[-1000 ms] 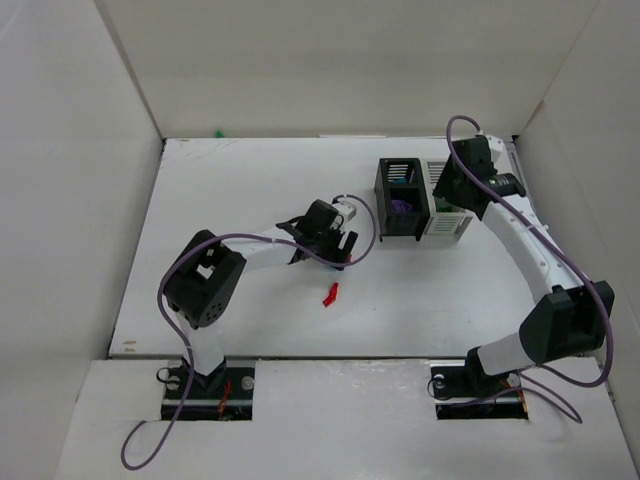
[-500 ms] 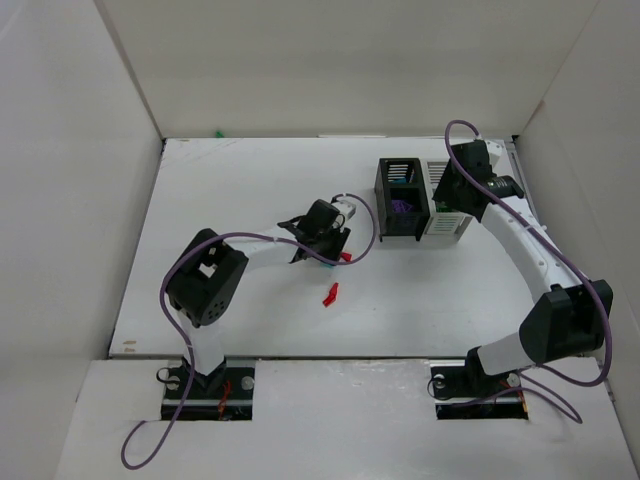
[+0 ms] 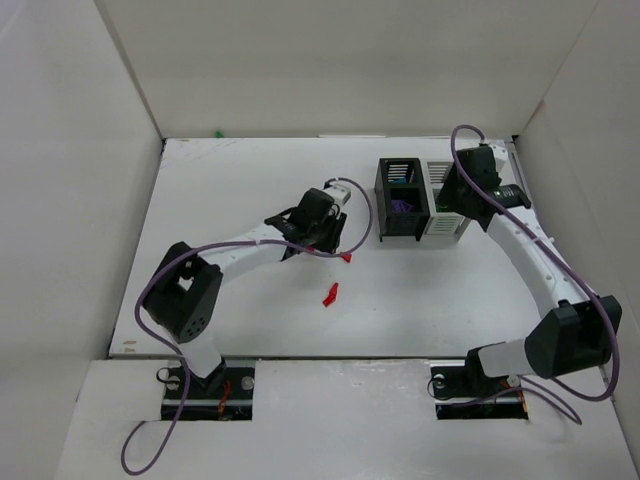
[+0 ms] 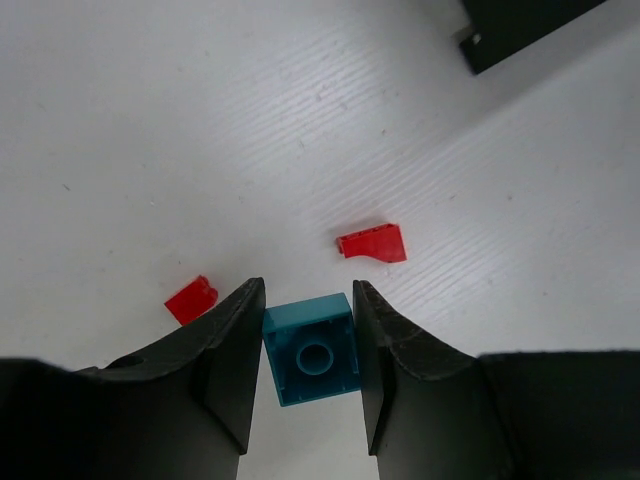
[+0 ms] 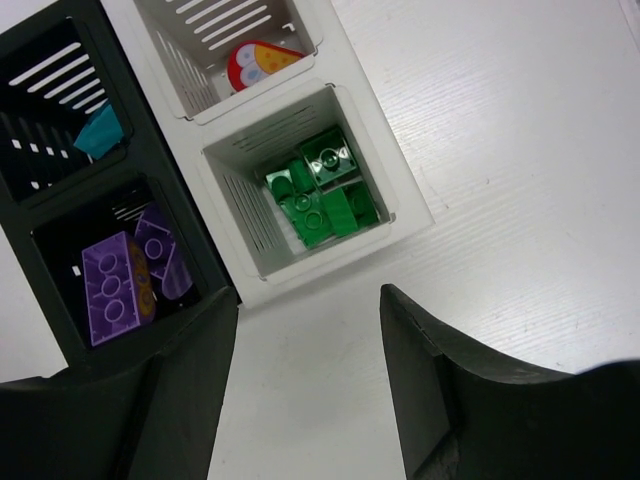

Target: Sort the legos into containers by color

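My left gripper is shut on a teal lego and holds it above the table; in the top view this gripper is left of the black container. Two red legos lie on the table below it, also seen from the top. My right gripper is open and empty, over the table just in front of the white container. The white container holds green legos. The black container holds purple legos and a teal one.
The white container's far compartment holds a red and yellow piece. A small green piece lies at the table's far edge. White walls enclose the table on three sides.
My left gripper has risen with the teal lego. My right gripper has barely moved.
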### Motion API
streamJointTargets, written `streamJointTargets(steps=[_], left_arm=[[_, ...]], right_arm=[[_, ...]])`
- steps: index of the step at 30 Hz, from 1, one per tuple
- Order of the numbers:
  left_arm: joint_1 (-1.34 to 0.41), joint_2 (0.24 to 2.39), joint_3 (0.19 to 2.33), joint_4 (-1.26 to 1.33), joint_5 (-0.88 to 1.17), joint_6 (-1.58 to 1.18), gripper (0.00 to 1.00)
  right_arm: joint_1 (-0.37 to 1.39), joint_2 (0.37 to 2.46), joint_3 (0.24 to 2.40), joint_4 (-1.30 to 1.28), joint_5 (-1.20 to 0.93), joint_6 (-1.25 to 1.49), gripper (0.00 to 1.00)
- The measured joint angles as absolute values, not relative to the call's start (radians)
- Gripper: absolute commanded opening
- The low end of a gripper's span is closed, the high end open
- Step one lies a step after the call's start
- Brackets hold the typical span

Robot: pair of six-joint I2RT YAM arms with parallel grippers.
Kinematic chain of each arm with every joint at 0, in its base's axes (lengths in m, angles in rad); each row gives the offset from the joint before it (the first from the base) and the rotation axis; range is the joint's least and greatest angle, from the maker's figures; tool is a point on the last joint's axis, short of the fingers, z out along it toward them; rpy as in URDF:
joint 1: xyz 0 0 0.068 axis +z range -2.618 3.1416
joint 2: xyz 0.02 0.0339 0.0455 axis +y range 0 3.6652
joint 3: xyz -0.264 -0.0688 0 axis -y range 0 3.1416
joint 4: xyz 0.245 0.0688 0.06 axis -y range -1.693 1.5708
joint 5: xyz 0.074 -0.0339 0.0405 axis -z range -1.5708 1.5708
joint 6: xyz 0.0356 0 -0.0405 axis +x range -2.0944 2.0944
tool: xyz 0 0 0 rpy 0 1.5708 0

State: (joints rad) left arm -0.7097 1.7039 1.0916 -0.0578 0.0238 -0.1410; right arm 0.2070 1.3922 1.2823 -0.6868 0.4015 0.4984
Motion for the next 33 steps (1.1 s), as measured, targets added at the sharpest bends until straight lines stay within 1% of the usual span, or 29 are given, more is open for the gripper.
streamJointTargets(steps=[8,13,18,22,25,29,33], left_arm=[[-0.710,1.650,1.213,-0.063,0.017,-0.144,0.31],[-0.710,1.679,1.397,-0.068,0.022,-0.136,0.31],[-0.710,1.798,1.658,-0.040,0.058,-0.127,0.31],[-0.710,1.959,1.887,-0.052,0.094,-0.120,0.31],[-0.712,2.072,2.016,-0.065,0.113,-0.116,0.31],[-0.712,2.185,2.135,-0.084,0.146,-0.114,0.31],[-0.716,2.213,2.154,-0.072,0.167,-0.114,0.33]], right_arm=[[0.203,1.284,1.214,-0.664,0.411,0.533,0.64],[0.184,1.197,1.164,-0.657,0.438,0.587,0.64],[0.142,1.106,1.113,-0.642,0.458,0.635,0.64],[0.131,1.042,1.076,-0.626,0.466,0.657,0.64],[0.130,1.007,1.057,-0.612,0.480,0.663,0.65],[0.123,0.974,1.031,-0.591,0.501,0.668,0.67],[0.119,0.970,1.028,-0.577,0.516,0.671,0.67]])
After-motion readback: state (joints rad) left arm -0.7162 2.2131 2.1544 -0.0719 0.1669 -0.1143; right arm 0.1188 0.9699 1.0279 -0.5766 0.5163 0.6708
